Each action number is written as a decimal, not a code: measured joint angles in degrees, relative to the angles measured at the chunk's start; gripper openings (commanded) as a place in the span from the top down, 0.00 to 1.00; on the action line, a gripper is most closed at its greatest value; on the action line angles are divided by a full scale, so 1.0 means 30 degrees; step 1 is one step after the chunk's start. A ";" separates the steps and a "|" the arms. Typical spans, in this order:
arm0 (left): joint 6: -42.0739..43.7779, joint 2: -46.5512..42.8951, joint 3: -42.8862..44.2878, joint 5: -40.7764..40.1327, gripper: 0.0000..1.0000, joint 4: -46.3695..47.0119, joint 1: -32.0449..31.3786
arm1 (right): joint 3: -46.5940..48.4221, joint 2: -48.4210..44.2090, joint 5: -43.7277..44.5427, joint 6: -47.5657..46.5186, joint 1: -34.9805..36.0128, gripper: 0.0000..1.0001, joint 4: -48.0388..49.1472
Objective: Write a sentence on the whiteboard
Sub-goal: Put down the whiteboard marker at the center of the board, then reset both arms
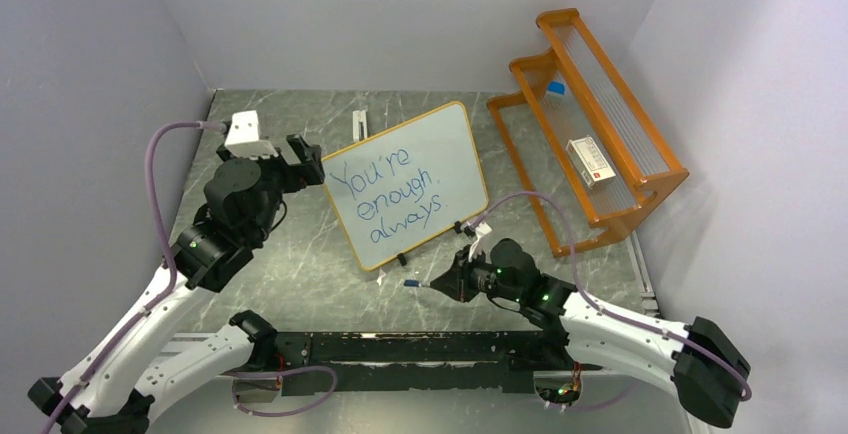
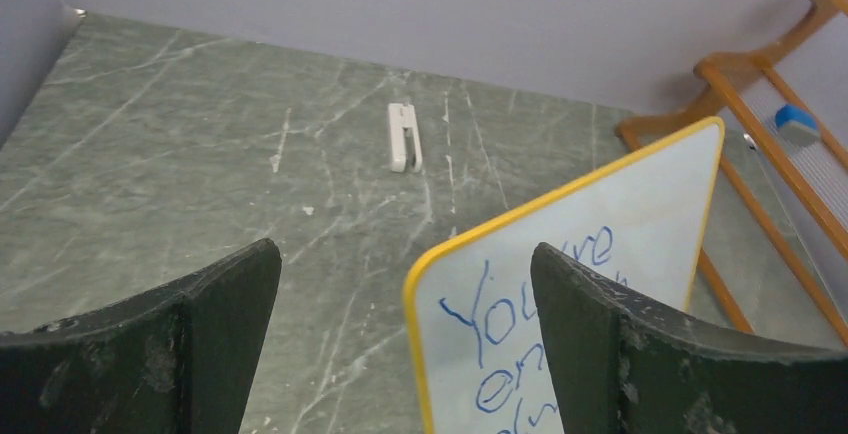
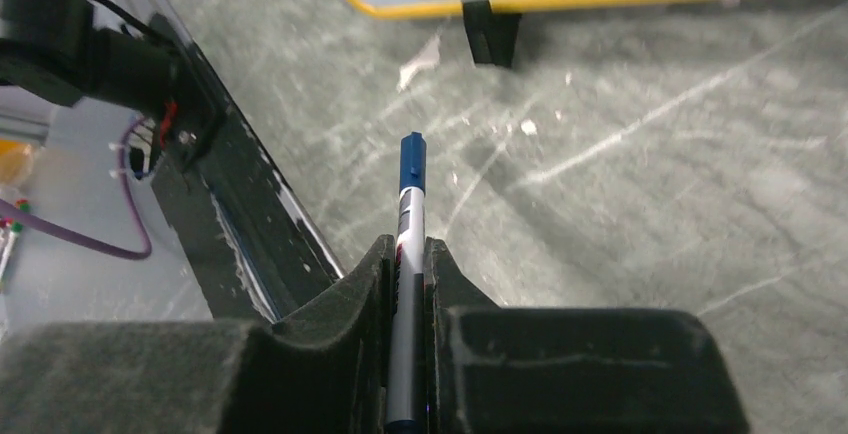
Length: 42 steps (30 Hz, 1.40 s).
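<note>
Looking down from the top camera, I see the whiteboard [image 1: 408, 182] standing near the middle of the green-grey marbled table [image 1: 300, 274], propped at a tilt on small black clip feet [image 1: 403, 259], its face turned toward the arms. "You're enough, always" is written across it in blue, in three lines.

My left gripper [image 1: 305, 164] sits just beside the board's left corner with its fingers [image 2: 215, 304] spread wide and nothing clamped between them. In the left wrist view the yellow-framed corner of the board shows in the gap between the two fingers. I cannot tell whether either fingertip touches the frame.

My right gripper [image 1: 441, 282] is low over the table just in front of the board's near edge, apart from it. Its fingers are closed tight on a blue marker [image 3: 409, 194], which sticks out forward from between them, and the tip points along the table toward the left arm's side.

Behind the board a small white plastic piece [image 2: 403, 137] lies flat on the table. To the right stands an orange wooden rack [image 1: 590, 124], holding a small blue-and-white item [image 1: 555, 88] and a white box [image 1: 588, 162] on the same shelf.
</note>
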 measured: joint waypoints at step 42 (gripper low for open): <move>0.2098 -0.9938 -0.1938 -0.0299 0.02 -0.4962 0.0794 | 1.1220 -0.3359 1.9263 -0.1523 -0.0022 0.00 -1.1766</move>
